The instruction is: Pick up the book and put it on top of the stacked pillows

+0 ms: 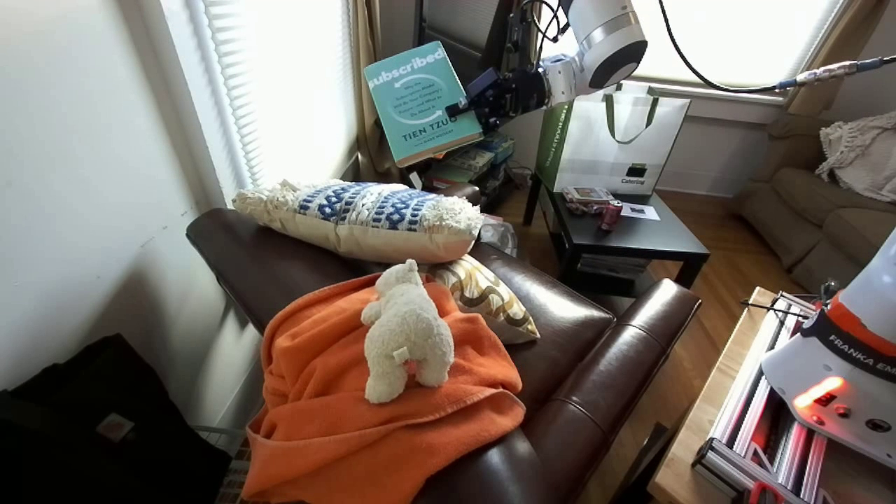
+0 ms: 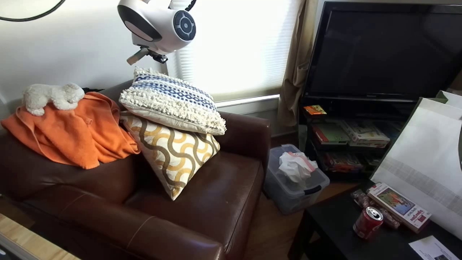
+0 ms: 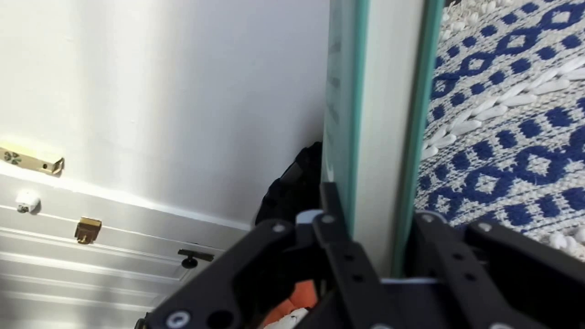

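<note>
The thin teal-green rectangular book [image 1: 423, 101] w/ pale circular arrows on its cover is in the air, held by the black two-finger end effector [image 3: 378, 201]. One finger presses on each cover, so the gap btw. them is only the book's thickness; nothing else is in the grip. I judge that the pick-up is done, and the step in hand is prob. the carrying. The next move, in my opinion, calls for turning the book until its cover is approx. horiz., then lowering it onto the long cream-white tufted pillow [image 1: 360, 220] w/ blue-and-white patterned band, and letting go only after full contact. In this exterior view the book appears above the pillow, apart from it.

Orientation: the front cover faces the viewer there, w/ title end up and author's name down. The long axis is steep and leans, from upper left to lower right, so the book is tilted, not flat. In the wrist view the pale page edge runs btw. both covers.

The tufted pillow lies on a white pillow [image 2: 171, 155] w/ gold-and-brown wavy print, in the dark-brown leather armchair [image 2: 216, 187]. Its top slopes, so sliding is poss.
</note>
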Robot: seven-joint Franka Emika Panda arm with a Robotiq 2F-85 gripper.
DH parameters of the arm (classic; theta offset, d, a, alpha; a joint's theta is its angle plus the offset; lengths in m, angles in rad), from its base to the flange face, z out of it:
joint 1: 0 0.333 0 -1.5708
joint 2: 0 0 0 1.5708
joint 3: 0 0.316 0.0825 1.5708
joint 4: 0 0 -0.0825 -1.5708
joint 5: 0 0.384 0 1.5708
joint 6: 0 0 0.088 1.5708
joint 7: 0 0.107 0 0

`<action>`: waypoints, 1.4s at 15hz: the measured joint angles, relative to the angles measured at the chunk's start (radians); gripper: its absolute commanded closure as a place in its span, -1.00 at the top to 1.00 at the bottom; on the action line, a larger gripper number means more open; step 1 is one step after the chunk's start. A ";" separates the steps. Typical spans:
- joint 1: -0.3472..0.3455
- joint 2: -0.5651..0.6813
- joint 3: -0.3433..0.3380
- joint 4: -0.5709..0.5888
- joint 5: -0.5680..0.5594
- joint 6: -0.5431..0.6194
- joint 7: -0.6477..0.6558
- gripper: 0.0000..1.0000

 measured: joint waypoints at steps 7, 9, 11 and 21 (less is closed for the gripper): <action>0.000 0.026 0.000 -0.001 0.000 0.002 -0.001 -0.87; 0.000 0.023 0.000 0.002 0.000 0.002 -0.001 -0.87; 0.000 0.023 0.000 0.002 0.000 0.002 -0.001 -0.46; 0.003 0.153 0.021 0.060 0.000 -0.092 0.013 -0.46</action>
